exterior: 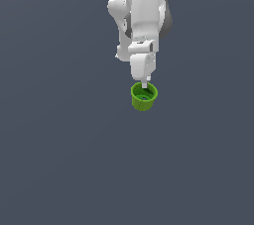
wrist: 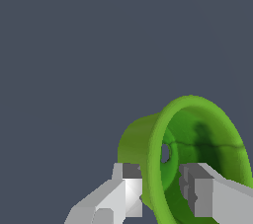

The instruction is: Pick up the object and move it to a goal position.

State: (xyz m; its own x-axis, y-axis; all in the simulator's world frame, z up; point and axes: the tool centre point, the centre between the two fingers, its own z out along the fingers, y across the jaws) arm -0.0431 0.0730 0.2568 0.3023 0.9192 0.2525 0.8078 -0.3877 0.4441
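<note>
The cup (exterior: pixel 144 97) stands upright, mouth up, near the exterior view's middle under the arm (exterior: pixel 143 16). The gripper (wrist: pixel 160 188) pinches its rim wall, one finger (wrist: pixel 200 191) inside, one outside.

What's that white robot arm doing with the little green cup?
A white robot arm is handling a small green cup. Its gripper pinches the cup's wall, one finger outside and the other finger inside the rim. In the exterior view the cup hangs below the arm against a plain dark grey background; whether it rests on anything cannot be told.
</note>
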